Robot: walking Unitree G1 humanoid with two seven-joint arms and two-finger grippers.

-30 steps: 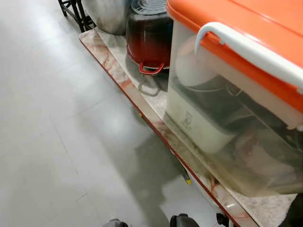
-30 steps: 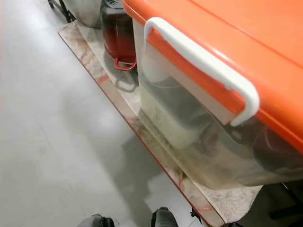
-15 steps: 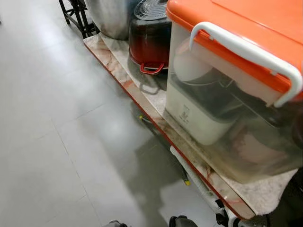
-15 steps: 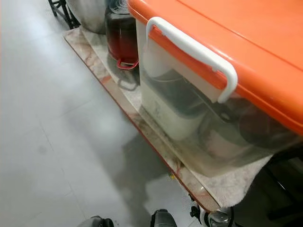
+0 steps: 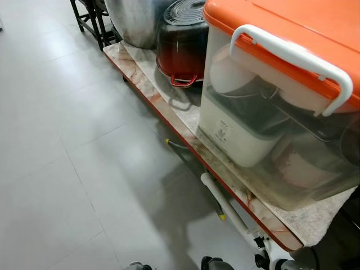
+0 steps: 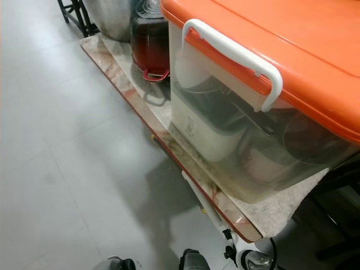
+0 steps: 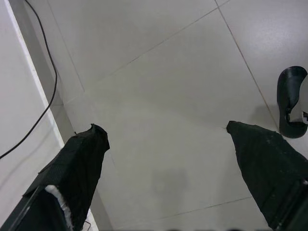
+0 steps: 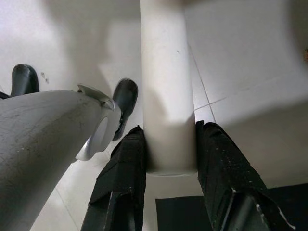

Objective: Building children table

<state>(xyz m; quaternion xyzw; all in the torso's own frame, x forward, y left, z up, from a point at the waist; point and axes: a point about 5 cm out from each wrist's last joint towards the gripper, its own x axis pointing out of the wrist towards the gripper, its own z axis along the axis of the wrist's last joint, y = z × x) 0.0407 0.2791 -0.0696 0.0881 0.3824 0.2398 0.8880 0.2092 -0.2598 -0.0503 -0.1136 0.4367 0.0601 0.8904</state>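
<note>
Change since earlier: compared with a second ago, the head views take in more of the raised slab's near end, and a white tube [image 5: 225, 205] now shows running along beside it; this looks like the camera shifting as the robot moves, not the goods moving.

Right hand: the right hand [image 8: 168, 159] is clamped on the white tube, its two black fingers [image 8: 122, 168] pressed against either side of it, over pale floor tiles. A grey rounded part of the robot's own body sits close beside it.

Left hand: the left hand [image 7: 163, 139] hangs with its fingers spread wide apart, holding nothing, above bare tile floor [image 7: 159, 86]. A thin black cable runs along the wall edge.

Task's thing: the tube is probably a leg of the children's table, though the view is too partial to be sure. It is held well above the floor, just beside the slab's red edge.

Surroundings: a marble-patterned tabletop raised above the floor carries a clear storage box with an orange lid [image 5: 281, 112] and white handle, packed with kitchen appliances, and next to it a dark red pot [image 5: 183, 48].

Progress: early, as a judgement. One piece is in hand and no children's tabletop or joined frame is visible, so assembly itself seems not yet begun.

Left to do: bring the tube to the other parts and fit it.
</note>
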